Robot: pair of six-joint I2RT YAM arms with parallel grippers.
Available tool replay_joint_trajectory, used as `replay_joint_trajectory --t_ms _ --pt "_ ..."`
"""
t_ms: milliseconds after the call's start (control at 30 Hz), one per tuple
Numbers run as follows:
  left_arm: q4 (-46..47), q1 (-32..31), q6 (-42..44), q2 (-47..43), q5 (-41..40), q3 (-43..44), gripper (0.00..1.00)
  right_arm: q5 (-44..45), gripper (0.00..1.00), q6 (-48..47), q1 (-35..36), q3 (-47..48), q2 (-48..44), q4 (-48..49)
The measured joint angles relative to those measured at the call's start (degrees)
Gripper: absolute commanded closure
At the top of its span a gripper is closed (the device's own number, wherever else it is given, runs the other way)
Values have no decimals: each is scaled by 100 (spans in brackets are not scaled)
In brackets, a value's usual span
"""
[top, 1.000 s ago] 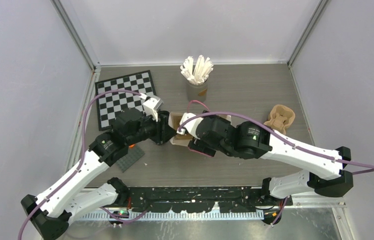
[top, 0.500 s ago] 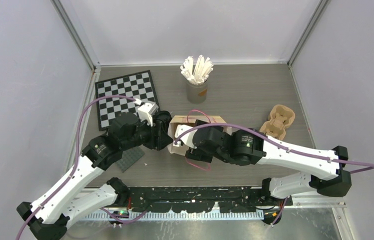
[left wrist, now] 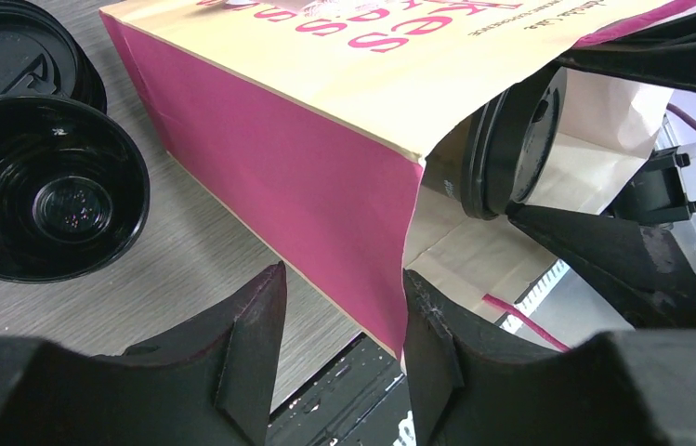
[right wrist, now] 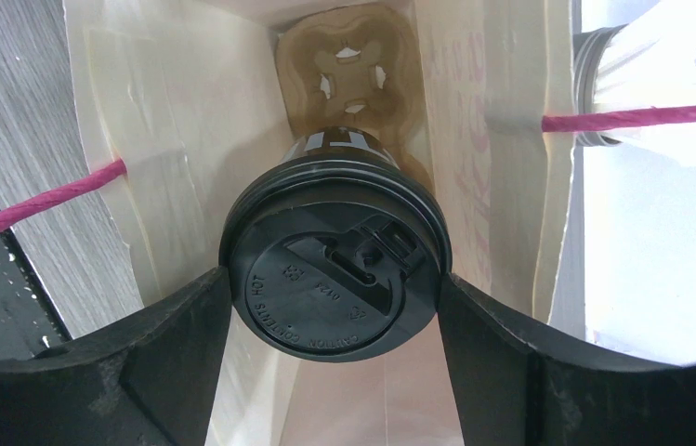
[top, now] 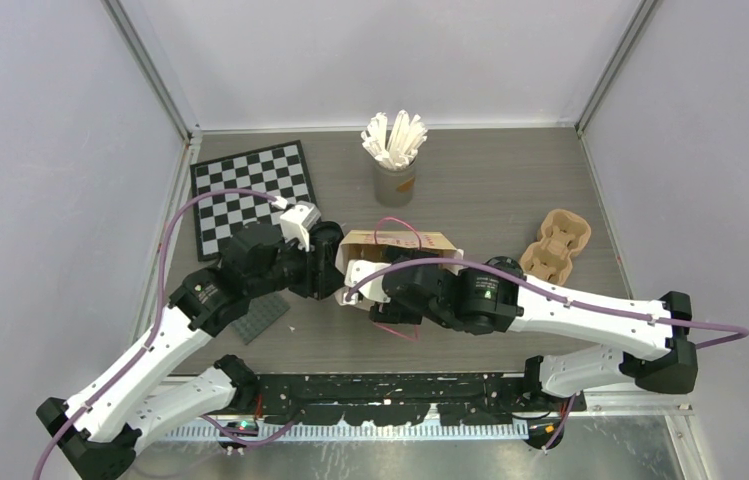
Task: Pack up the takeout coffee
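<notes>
The pink paper bag [top: 400, 243] stands tilted, its mouth toward the arms. My right gripper [right wrist: 333, 283] is shut on a black takeout coffee cup [right wrist: 339, 246], its fingers pressing both sides of the lid. The cup sits just inside the bag mouth [left wrist: 511, 130]. A brown pulp carrier [right wrist: 348, 65] fills the bag's far end. My left gripper [left wrist: 339, 279] is open at the mouth's left corner; the pink side wall [left wrist: 279, 158] rests against one finger and stands apart from the other. Two more black round cup tops [left wrist: 46, 186] sit left of the bag.
A second brown carrier [top: 558, 243] lies at the right. A grey cup of white wrapped sticks [top: 395, 150] stands behind the bag. A checkerboard [top: 250, 195] lies at the back left, a small grey plate [top: 260, 315] under the left arm.
The bag now tilts toward the arms. My right gripper has shifted left and nearer with the cup. My left jaws have widened off the bag's edge.
</notes>
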Motion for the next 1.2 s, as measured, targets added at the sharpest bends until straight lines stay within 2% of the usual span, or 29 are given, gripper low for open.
replay_joint_trajectory --t_ms 567,733,967,1033,1200 --pt "35 0 -153 -20 -28 11 48 -157 27 -308 0 -348 -243 229" --pt "175 0 -284 -208 -111 7 58 -155 27 -317 2 -356 -245 234" --pt "297 0 -385 -264 -48 -72 93 -216 25 -387 7 -361 -258 221" --pt "385 0 -396 -289 22 -149 100 -219 25 -470 11 -354 -258 168" --pt "527 0 -350 -304 289 -256 100 -92 24 -776 9 -343 -258 142"
